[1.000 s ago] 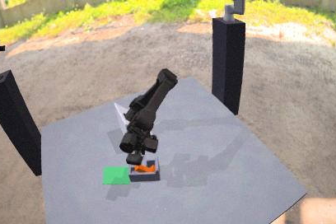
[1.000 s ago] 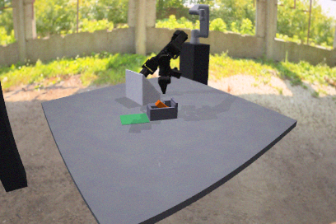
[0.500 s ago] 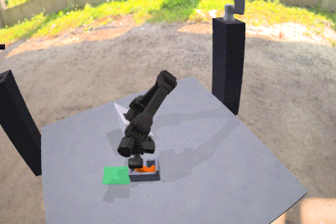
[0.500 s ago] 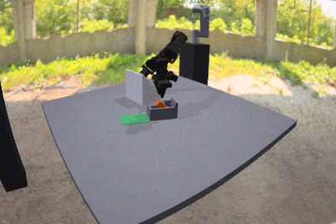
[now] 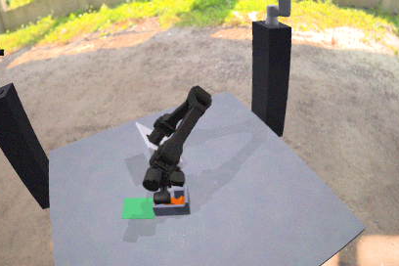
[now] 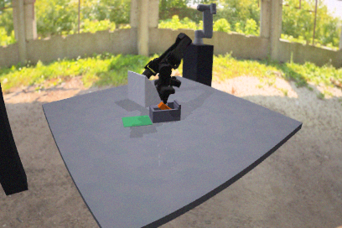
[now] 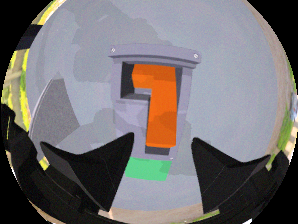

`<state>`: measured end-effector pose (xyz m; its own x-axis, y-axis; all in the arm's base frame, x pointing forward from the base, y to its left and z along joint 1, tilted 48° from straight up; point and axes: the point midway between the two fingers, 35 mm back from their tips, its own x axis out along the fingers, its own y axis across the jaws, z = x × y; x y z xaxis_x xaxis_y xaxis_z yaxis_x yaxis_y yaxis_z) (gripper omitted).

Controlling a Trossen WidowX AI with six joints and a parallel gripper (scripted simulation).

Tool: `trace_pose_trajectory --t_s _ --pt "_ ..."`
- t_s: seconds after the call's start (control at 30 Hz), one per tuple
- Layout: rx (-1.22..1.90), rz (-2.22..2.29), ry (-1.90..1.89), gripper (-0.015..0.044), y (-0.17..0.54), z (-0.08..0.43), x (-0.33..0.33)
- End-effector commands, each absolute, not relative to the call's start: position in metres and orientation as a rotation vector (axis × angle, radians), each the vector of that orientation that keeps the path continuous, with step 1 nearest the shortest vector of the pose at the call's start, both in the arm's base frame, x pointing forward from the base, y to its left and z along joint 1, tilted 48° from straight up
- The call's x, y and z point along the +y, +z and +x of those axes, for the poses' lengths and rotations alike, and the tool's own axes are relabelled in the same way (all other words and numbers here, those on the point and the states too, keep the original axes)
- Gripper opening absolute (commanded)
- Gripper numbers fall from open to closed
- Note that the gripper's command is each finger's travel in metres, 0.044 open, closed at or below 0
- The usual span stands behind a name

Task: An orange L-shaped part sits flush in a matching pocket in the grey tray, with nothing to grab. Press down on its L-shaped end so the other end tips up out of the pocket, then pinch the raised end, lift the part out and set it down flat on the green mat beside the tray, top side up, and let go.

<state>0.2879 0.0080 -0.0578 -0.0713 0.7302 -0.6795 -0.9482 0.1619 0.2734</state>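
The orange L-shaped part (image 5: 178, 200) (image 6: 163, 106) (image 7: 164, 107) is tilted in the pocket of the grey tray (image 5: 172, 210) (image 6: 165, 116) (image 7: 131, 115). Its L-shaped end is low, and its straight end, on the mat side, is raised above the rim. My gripper (image 6: 165, 101) (image 7: 164, 139) is open, pointing down just above the tray. In the wrist view its fingertips stand on either side of the raised end, with a gap on both sides. In the top view the gripper hides that end. The green mat (image 5: 137, 208) (image 6: 137, 121) (image 7: 149, 169) lies flat beside the tray and bears nothing.
A pale upright panel (image 5: 143, 132) (image 6: 137, 89) stands on the table behind the tray, near the arm. Dark pedestals (image 5: 271, 78) (image 6: 198, 63) with another robot arm on top and a second pedestal (image 5: 19, 147) (image 6: 3, 134) stand off the table's edges.
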Motion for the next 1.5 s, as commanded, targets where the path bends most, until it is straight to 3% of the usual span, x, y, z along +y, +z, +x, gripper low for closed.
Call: trace_pose_trajectory --t_s 0.0,0.63,0.8,1.13,1.23,1.47 --pt "0.839 -0.322 1.424 0.0280 -0.062 0.287 0.014" --pt "0.837 -0.320 1.426 0.0280 -0.080 0.284 0.034" --pt "0.838 -0.329 1.426 0.0149 -0.078 0.285 0.031" --pt "0.838 -0.329 1.426 0.0082 -0.078 0.285 0.031" --pt "0.838 -0.329 1.426 0.0003 -0.078 0.285 0.031" --pt "0.838 -0.328 1.426 0.0000 -0.077 0.285 0.030"
